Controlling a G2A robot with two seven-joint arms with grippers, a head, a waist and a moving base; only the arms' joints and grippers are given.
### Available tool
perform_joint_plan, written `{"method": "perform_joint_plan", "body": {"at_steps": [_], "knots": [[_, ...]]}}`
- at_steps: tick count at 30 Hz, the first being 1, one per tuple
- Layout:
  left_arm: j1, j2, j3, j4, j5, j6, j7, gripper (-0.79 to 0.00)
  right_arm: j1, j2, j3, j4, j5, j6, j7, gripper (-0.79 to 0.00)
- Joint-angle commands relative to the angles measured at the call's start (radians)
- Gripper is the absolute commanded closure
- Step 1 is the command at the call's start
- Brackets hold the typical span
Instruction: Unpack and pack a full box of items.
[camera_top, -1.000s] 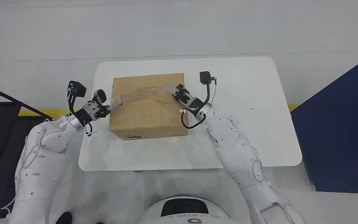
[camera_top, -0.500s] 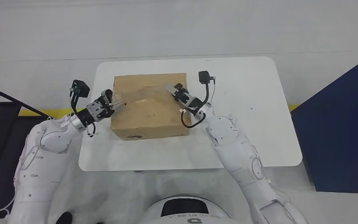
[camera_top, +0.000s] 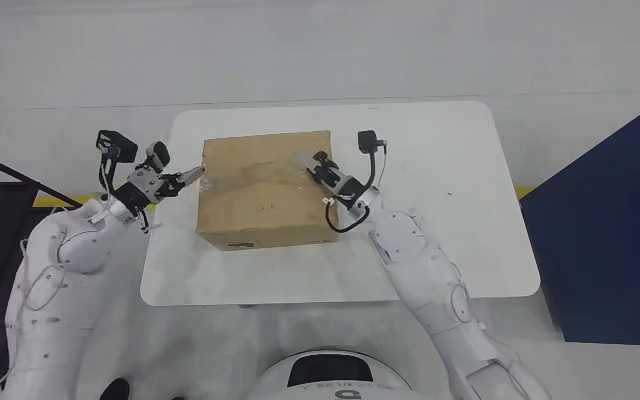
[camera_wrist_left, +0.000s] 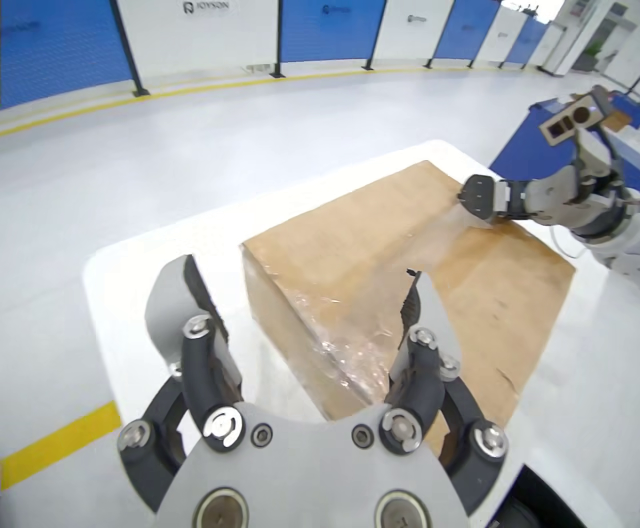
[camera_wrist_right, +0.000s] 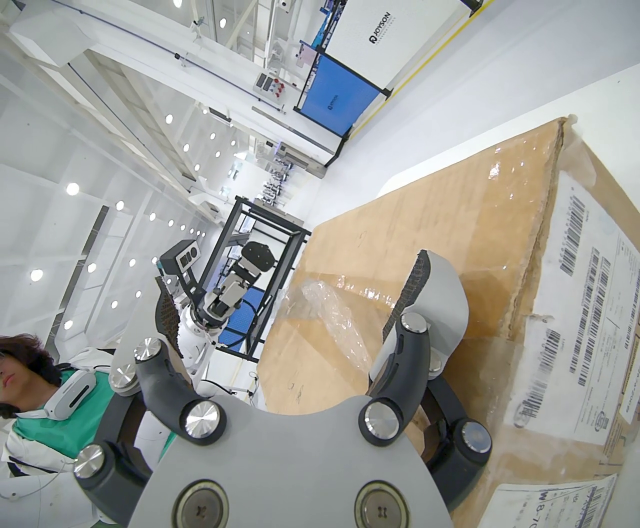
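A closed brown cardboard box (camera_top: 262, 195) stands on the left half of the white table (camera_top: 450, 200). Clear tape (camera_wrist_left: 350, 345) runs across its top and down one side. In the right wrist view the tape (camera_wrist_right: 332, 312) looks wrinkled and partly lifted. My left gripper (camera_top: 190, 178) hovers just off the box's left edge; it is open (camera_wrist_left: 302, 295) with the taped box corner beyond its fingers. My right gripper (camera_top: 308, 160) sits over the right part of the box top, open (camera_wrist_right: 295, 300), with nothing between its fingers. The left wrist view also shows it at the far end of the box (camera_wrist_left: 480, 197).
White shipping labels (camera_wrist_right: 590, 320) cover one side of the box. The table has bare surface to the right of the box (camera_top: 440, 170) and along the front edge. The table's left edge lies close behind my left gripper.
My left gripper has drawn back leftward from the box's left top edge and now sits off the box. My right gripper has stayed almost still.
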Motion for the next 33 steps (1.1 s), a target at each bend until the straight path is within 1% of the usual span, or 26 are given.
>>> {"method": "perform_joint_plan", "body": {"at_steps": [1, 5, 7, 9, 12, 16, 21, 22, 24, 26, 30, 33], "knots": [[0.014, 0.003, -0.002, -0.047, 0.113, -0.006, 0.035, -0.785, -0.002, 0.002, -0.001, -0.009, -0.005, 0.002, 0.001, -0.785], [0.024, 0.006, 0.037, -0.154, 0.356, 0.003, 0.08, -0.785, -0.013, 0.006, -0.002, -0.037, -0.02, 0.005, -0.003, -0.785], [0.023, 0.006, 0.074, -0.188, 0.438, 0.0, 0.108, -0.785, -0.019, 0.008, -0.002, -0.048, -0.026, 0.009, -0.003, -0.785], [0.01, 0.005, 0.109, -0.198, 0.492, 0.001, 0.123, -0.785, -0.023, 0.01, -0.001, -0.055, -0.028, 0.011, -0.003, -0.785], [-0.03, 0.001, 0.172, -0.18, 0.526, -0.007, 0.118, -0.785, -0.031, 0.012, -0.001, -0.058, -0.026, 0.009, -0.006, -0.785], [-0.113, -0.009, 0.258, -0.131, 0.56, 0.002, 0.092, -0.785, -0.045, 0.016, 0.002, -0.067, -0.027, -0.001, -0.014, -0.785], [-0.184, -0.02, 0.331, -0.089, 0.58, 0.018, 0.079, -0.785, -0.063, 0.021, 0.003, -0.082, -0.031, -0.006, -0.026, -0.785], [-0.193, -0.021, 0.341, -0.084, 0.58, 0.018, 0.077, -0.773, -0.065, 0.021, 0.003, -0.084, -0.031, -0.007, -0.029, -0.785], [-0.208, -0.023, 0.354, -0.075, 0.579, 0.018, 0.074, -0.736, -0.067, 0.022, 0.003, -0.086, -0.031, -0.007, -0.033, -0.785], [-0.218, -0.025, 0.365, -0.066, 0.58, 0.015, 0.069, -0.671, -0.067, 0.024, 0.001, -0.087, -0.03, -0.009, -0.033, -0.785], [-0.231, -0.027, 0.381, -0.049, 0.583, 0.01, 0.063, -0.579, -0.061, 0.025, -0.005, -0.088, -0.031, -0.009, -0.036, -0.785], [-0.239, -0.028, 0.388, -0.039, 0.583, 0.009, 0.064, -0.329, -0.049, 0.025, -0.013, -0.087, -0.033, -0.005, -0.032, -0.785]]}}
